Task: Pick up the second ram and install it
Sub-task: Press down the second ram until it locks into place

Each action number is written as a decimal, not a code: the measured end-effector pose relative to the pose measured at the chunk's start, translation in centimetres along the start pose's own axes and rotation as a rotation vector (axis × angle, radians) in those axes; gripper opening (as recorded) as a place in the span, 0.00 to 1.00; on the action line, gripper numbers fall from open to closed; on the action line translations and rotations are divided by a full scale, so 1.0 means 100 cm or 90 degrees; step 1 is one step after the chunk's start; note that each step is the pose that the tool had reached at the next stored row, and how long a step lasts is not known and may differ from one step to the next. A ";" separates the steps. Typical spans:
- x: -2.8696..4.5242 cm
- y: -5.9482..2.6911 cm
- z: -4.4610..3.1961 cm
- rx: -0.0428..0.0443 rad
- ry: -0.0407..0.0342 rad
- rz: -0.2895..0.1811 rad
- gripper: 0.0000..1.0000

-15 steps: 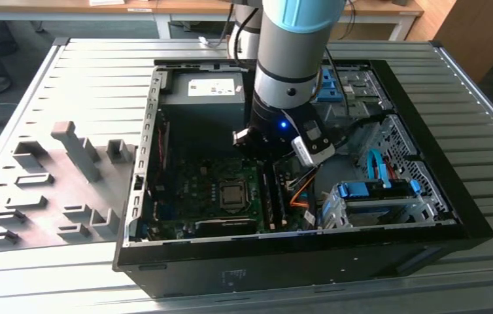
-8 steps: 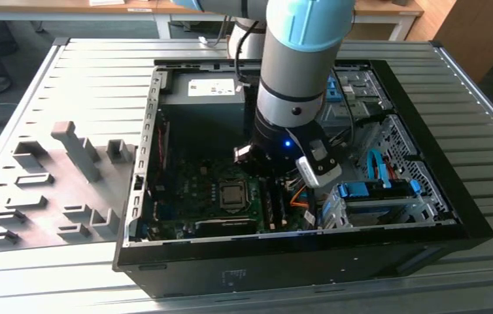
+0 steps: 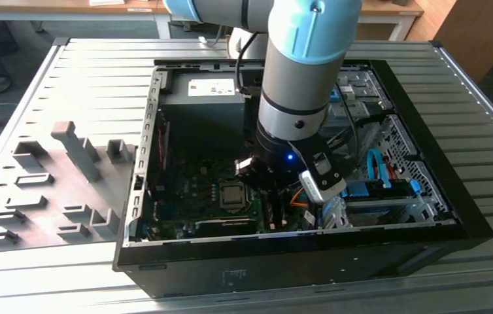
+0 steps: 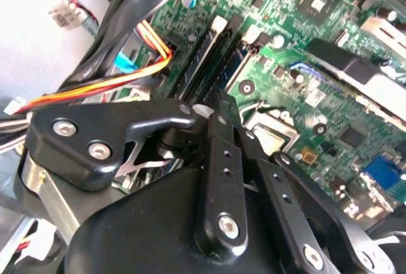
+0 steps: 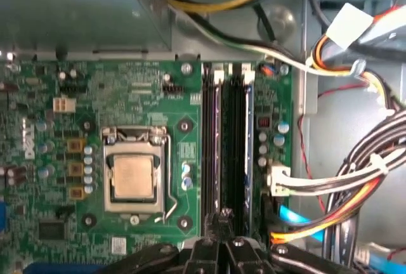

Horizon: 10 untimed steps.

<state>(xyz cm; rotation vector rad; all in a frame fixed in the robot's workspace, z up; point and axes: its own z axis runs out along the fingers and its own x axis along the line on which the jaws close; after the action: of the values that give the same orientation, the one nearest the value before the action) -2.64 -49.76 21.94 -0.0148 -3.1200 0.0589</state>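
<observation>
My gripper (image 3: 270,195) reaches down inside the open computer case (image 3: 456,216), low over the green motherboard (image 5: 139,96). The second ram (image 5: 229,141) is a long dark stick standing in the memory slots (image 5: 214,141) beside the processor socket (image 5: 134,171). In the first wrist view the gripper (image 5: 222,218) is shut, its tips together on the near end of that stick. The second wrist view shows the black finger links (image 4: 219,160) pointing at the ram (image 4: 204,65) between the white slot latches (image 4: 219,25). Whether the stick is fully seated is hidden by the fingers.
Bundles of coloured and black cables (image 5: 355,179) hang close beside the slots. The power supply (image 3: 207,98) sits at the case's far end. On the exterior view's left, a gray fixture plate (image 3: 55,190) with raised blocks lies on the slatted metal table (image 3: 98,72).
</observation>
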 end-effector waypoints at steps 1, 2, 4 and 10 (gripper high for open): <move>0.0000 -0.0002 0.0017 0.0003 0.0002 0.000 0.10; 0.0000 -0.0005 0.0031 0.0005 0.0006 0.000 0.10; -0.0001 -0.0007 0.0041 0.0002 0.0005 0.000 0.10; -0.0002 -0.0011 0.0013 -0.0019 -0.0002 0.000 0.10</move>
<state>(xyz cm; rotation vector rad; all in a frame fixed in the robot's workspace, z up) -2.63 -49.88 21.81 -0.0147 -3.1205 0.0544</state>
